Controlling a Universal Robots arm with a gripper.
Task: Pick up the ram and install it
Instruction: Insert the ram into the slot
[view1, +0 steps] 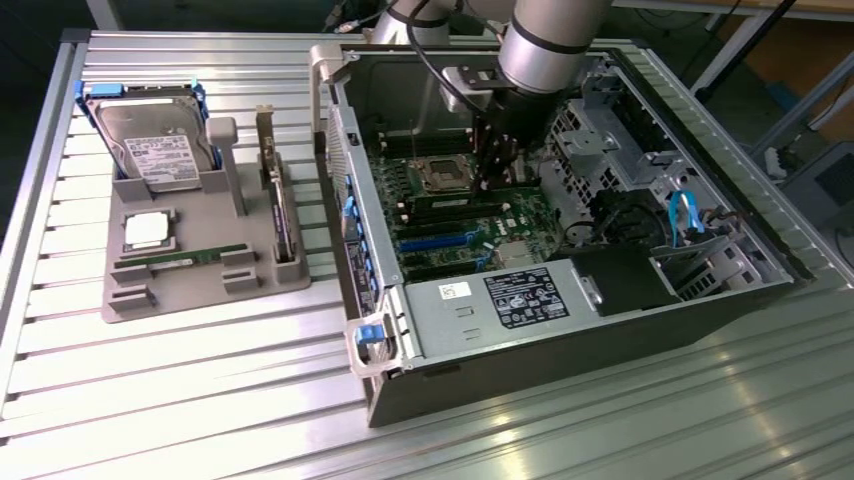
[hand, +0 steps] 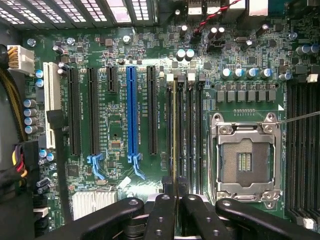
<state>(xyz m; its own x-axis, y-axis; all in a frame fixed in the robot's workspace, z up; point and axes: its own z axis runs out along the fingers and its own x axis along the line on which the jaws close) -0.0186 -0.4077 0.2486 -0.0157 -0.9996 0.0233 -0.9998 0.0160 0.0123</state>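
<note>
A ram (view1: 184, 258), a narrow green stick, stands on its long edge in the grey holder tray (view1: 200, 295) at the exterior view's left. My gripper (view1: 505, 180) is deep inside the open computer case (view1: 574, 330), low over the motherboard (hand: 120, 90) beside the empty processor socket (hand: 245, 160). Its black fingers (hand: 167, 200) stand together, shut, over the near end of the memory slots (hand: 185, 130). A thin yellow-green edge (hand: 173, 135) runs along the slot straight out from the fingertips. Whether that edge is a stick seated there, I cannot tell.
The tray also holds a hard drive (view1: 154, 145), a square silver processor (view1: 147, 228) and an upright expansion card (view1: 276, 195). Inside the case, a drive cage (view1: 587, 140) and blue-clipped cables (view1: 683, 215) crowd the arm's right. The case stands on a slatted metal table (view1: 174, 400).
</note>
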